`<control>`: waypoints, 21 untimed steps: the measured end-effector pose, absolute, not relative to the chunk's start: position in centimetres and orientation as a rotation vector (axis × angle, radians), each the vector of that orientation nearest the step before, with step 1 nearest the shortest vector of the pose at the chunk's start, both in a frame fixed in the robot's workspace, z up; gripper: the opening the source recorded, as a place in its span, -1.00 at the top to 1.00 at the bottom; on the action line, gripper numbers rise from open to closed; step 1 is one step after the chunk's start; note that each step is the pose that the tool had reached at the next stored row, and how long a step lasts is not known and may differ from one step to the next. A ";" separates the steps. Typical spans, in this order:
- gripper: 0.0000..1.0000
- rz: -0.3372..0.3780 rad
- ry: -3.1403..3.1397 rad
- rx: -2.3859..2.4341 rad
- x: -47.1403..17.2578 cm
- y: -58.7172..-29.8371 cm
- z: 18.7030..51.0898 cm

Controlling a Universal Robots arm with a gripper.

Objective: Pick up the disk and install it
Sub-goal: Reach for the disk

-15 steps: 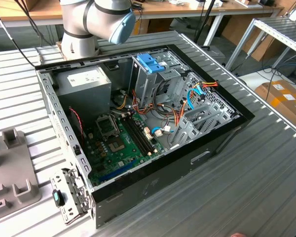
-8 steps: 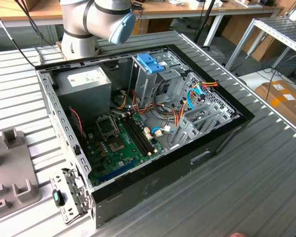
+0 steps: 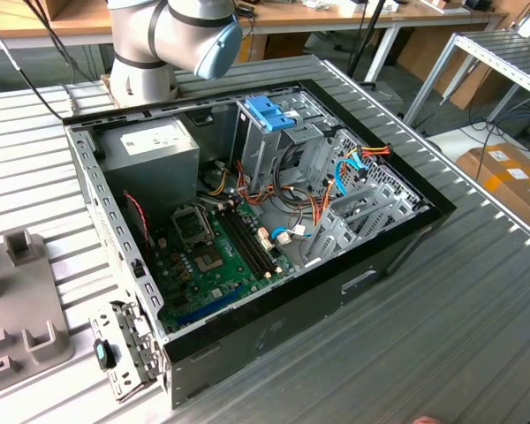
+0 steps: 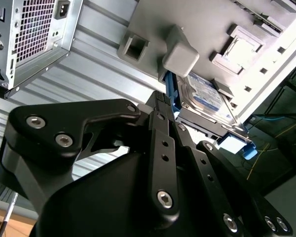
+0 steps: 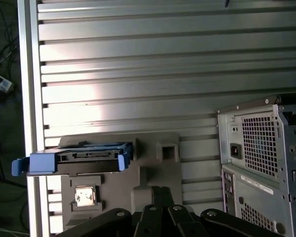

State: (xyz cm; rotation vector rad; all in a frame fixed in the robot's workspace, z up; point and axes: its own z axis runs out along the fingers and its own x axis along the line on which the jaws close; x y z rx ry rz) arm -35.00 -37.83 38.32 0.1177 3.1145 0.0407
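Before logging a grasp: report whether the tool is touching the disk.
Apart. In the first wrist view, a bare stretch of the gray holder shows between the tool and the disk.

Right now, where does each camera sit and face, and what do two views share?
Exterior view: off the arm, looking down into the open computer case; arm shows.
Second wrist view: on the arm, looking past the gripper at the disk in its gray fixture.
First wrist view: on the arm, facing the ribbed table; gripper shows.
Shared: both wrist views show the disk and fixture.
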 end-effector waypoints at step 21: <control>0.79 0.041 3.114 0.118 -39.1 -37.8 38.3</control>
